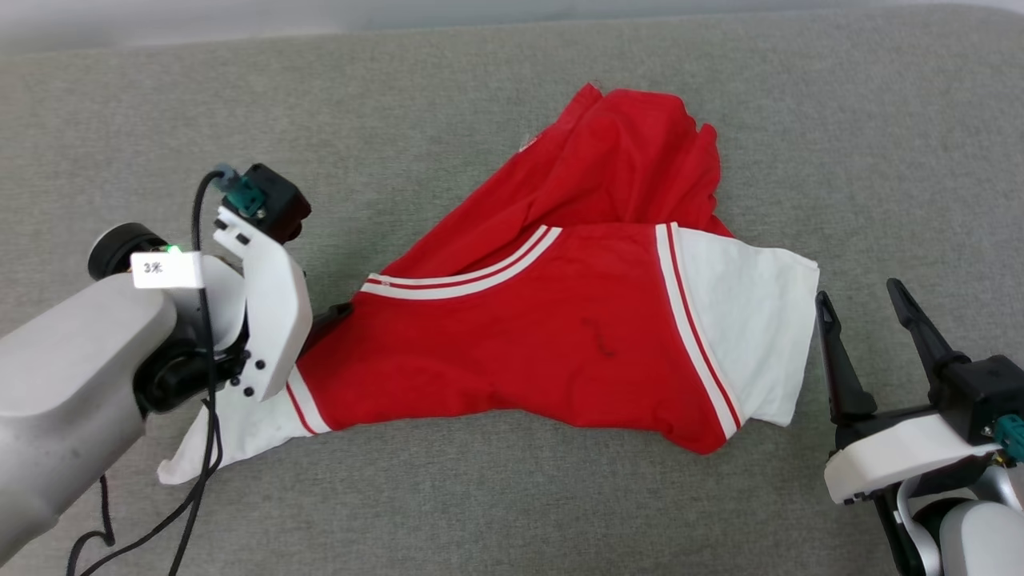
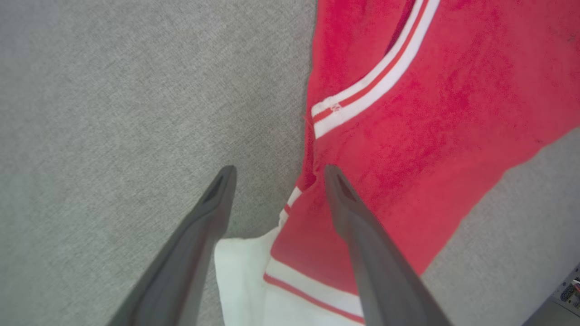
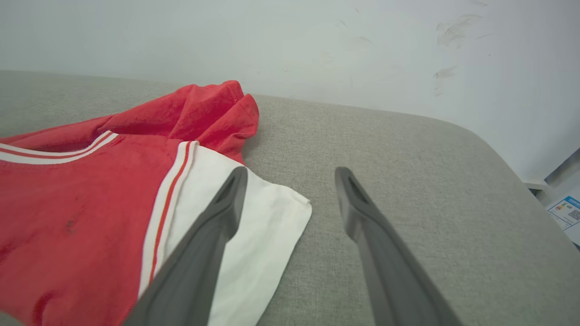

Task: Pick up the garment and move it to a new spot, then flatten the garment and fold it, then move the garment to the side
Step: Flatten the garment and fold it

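The left wrist view shows the left gripper (image 2: 279,167), jaws apart, straddling the garment (image 2: 408,136) at its edge, which its wrist hides in the head view; the right gripper (image 1: 860,292) gapes too.

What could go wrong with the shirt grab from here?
1. Left gripper straddles an edge of the shirt near the sleeve seam: it may pinch just one layer.
2. Right gripper stands open beside the white sleeve: closing there could miss.
3. The far end is bunched; folds may carry over.

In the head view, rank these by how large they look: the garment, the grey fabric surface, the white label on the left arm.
1. grey fabric surface
2. garment
3. white label, smallest even though it sits nearest the camera
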Motion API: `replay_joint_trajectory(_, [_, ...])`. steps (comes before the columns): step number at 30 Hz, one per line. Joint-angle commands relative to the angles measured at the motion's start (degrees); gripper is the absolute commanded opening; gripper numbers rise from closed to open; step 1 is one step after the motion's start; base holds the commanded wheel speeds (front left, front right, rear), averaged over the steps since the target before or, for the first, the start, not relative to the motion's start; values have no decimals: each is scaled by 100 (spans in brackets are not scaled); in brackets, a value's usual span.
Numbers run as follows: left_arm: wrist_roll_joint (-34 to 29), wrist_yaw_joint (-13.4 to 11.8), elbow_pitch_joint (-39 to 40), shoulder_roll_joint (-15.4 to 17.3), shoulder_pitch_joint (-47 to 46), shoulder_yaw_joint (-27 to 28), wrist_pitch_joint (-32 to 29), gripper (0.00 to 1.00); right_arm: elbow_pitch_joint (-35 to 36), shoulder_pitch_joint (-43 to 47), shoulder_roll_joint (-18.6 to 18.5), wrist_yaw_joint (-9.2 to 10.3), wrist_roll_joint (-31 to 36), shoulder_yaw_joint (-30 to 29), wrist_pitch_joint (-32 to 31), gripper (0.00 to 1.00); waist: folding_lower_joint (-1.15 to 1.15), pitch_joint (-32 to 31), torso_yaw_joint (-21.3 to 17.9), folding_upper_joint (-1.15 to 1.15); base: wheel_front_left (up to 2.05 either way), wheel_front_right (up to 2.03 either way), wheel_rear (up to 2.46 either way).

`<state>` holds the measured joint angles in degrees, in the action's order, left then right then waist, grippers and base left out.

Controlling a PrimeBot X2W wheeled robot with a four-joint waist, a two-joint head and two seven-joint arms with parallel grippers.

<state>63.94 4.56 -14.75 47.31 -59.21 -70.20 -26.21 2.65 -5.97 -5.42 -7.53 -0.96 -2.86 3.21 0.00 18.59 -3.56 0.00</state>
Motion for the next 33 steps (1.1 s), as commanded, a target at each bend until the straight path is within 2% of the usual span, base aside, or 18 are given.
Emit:
replay_joint_trajectory(1, [-6, 45, -53, -58, -54, -26, -39, 100, -10, -81, -28, 7, 14, 11, 34, 100, 0, 104, -100, 0, 0, 0, 0])
replay_joint_trajectory(6, [-84, 170, -446, -361, -76, -132, -272, 100, -78, -190, -30, 8, 15, 13, 108, 100, 0, 267, -249, 0, 0, 0, 0])
replay_joint_trajectory(11, [-291, 256, -860, -524, 245, -306, -539, 100, -166, -246, -15, 8, 9, 28, 180, 100, 0, 349, -359, 0, 0, 0, 0])
replay_joint_trajectory(12, [-315, 270, -876, -551, 304, -332, -563, 46, -177, -249, -15, 8, 11, 18, 187, 100, 0, 352, -372, 0, 0, 0, 0])
replay_joint_trajectory(13, [-329, 269, -881, -568, 342, -345, -504, 0, -189, -260, -15, 7, 16, 11, 184, 100, 0, 353, -383, 0, 0, 0, 0])
replay_joint_trajectory(18, [-602, 273, -760, -401, 156, -346, -157, 0, -243, -255, -13, 8, 43, -25, 226, 100, 0, 266, -380, 0, 0, 0, 0])
replay_joint_trajectory(25, [-904, 277, -618, -167, -292, -134, 835, 0, -296, -90, -40, 8, 48, -88, 235, 100, 0, -82, -218, 0, 0, 0, 0])
replay_joint_trajectory(28, [-1085, 169, -439, -42, -291, -60, 1197, 0, -302, -14, -48, 8, 40, -116, 211, 100, 0, -246, -108, 0, 0, 0, 0])
replay_joint_trajectory(33, [-1331, -160, 117, 131, 106, -112, 1577, 0, -299, 136, -52, 7, 14, -149, 179, 100, 0, -506, 99, 0, 0, 0, 0])
